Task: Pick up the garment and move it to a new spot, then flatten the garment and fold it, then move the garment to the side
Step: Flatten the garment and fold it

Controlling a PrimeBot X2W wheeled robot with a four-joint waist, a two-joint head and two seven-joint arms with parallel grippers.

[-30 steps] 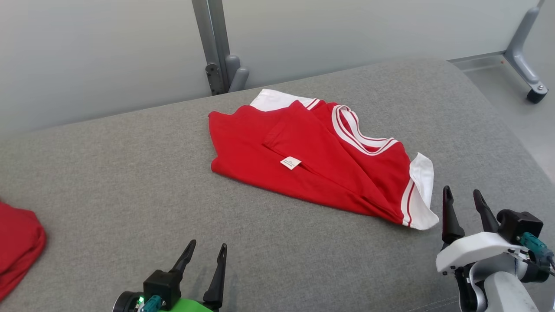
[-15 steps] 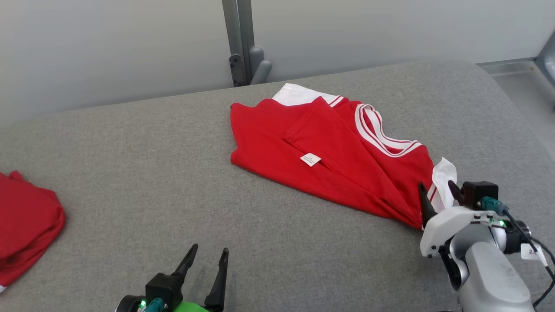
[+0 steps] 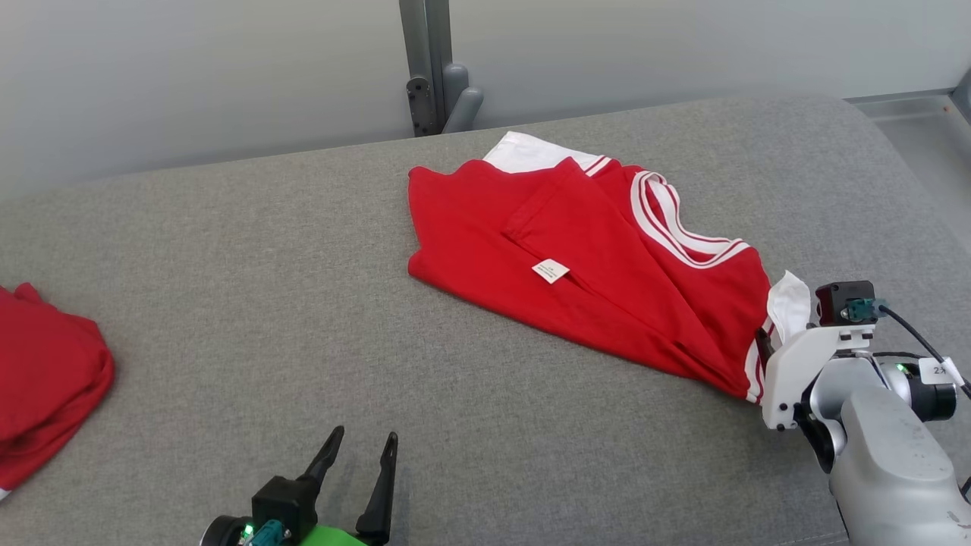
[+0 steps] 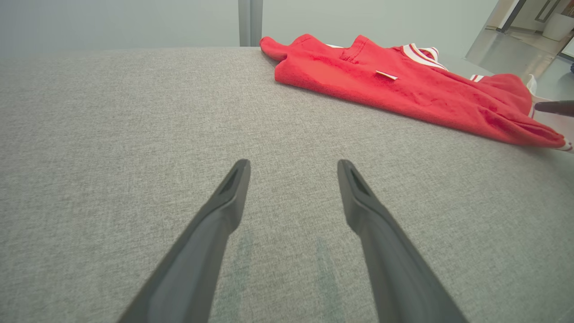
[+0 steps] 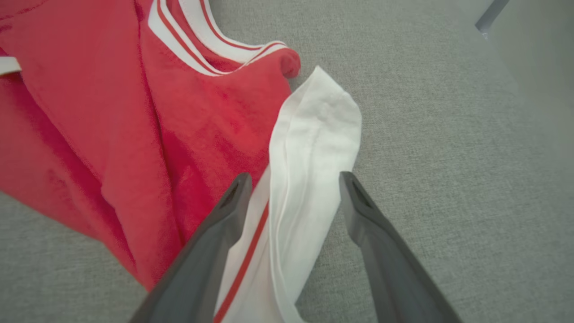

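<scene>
Garment (image 3: 584, 265) sits centre-right of the head view: red jersey, white striped collar (image 3: 675, 227), loosely folded on the grey padded surface (image 3: 227, 288). Small white label (image 3: 551, 271) on the top layer, print too small to read

Right wrist view gives what the head view can't: right gripper (image 5: 294, 177) fingers spread wide, straddling the white sleeve (image 5: 314, 148) at the garment's lower right corner. The finger on the left of that frame is over the red-striped seam, and the one on the right is at the sleeve's outer edge over bare grey fabric. Can't tell whether the tips touch cloth or hang above it. In the head view those fingers are mostly behind the gripper's own white housing, lower right of frame; only a dark sliver shows against the sleeve

Left gripper (image 3: 365, 432) at bottom centre-left of the head view, fingers spread, nothing between them. Left wrist view: bare grey surface under and ahead of both fingers, garment well apart at upper right of that frame, one dark fingertip (image 4: 554, 107) of the other arm poking in at the right edge beside the sleeve end

Edges/room: wide bare stretch of surface left of and below the garment in the head view. Far edge runs just above the other white sleeve (image 3: 531, 154); right edge curves down past the right arm, floor (image 3: 918, 129) beyond at upper right. Grey post (image 3: 428, 68) behind the far edge, top centre

Cut off: second red cloth (image 3: 45, 394) at the left edge of the head view, partly out of frame. Garment's lower layers are hidden by the fold, and its lower right tip is covered by the right arm
</scene>
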